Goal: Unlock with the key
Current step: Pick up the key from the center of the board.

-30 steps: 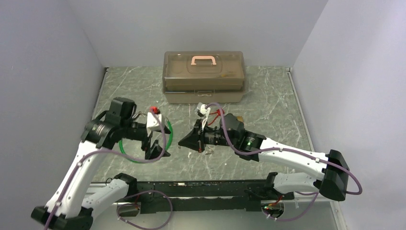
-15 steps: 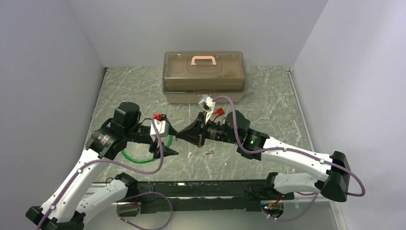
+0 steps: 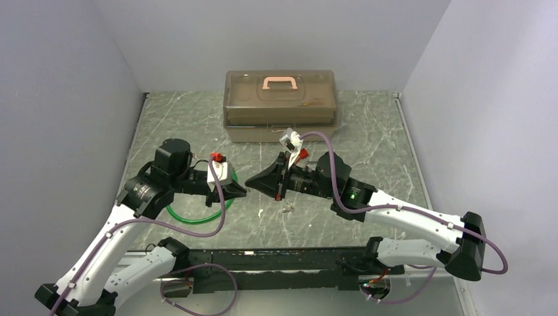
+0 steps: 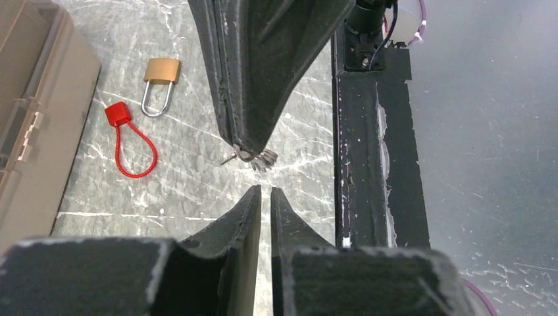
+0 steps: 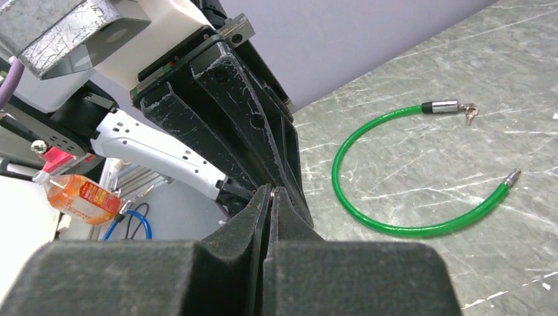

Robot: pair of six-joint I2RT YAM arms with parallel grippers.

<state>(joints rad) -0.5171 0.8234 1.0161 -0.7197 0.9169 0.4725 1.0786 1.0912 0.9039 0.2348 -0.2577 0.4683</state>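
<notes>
My right gripper is shut, and a small glint of metal shows pinched at its very tips. In the left wrist view its black fingers reach down from above, with the tiny silver key sticking out of their tip. My left gripper points at that tip from just short of it. Its jaws stand a narrow slit apart with nothing between them. From above, both grippers meet tip to tip over mid-table, left and right. The brass padlock lies flat on the table beyond them.
A red tag on a red wire loop lies beside the padlock. Several small loose keys lie under the right arm. A green cable curls under the left arm. A brown toolbox stands at the back. The black rail runs along the near edge.
My left gripper has closed from wide open to a slit and swung right until its tip met the right gripper's. The right gripper rose and drew back a little, staying shut.
</notes>
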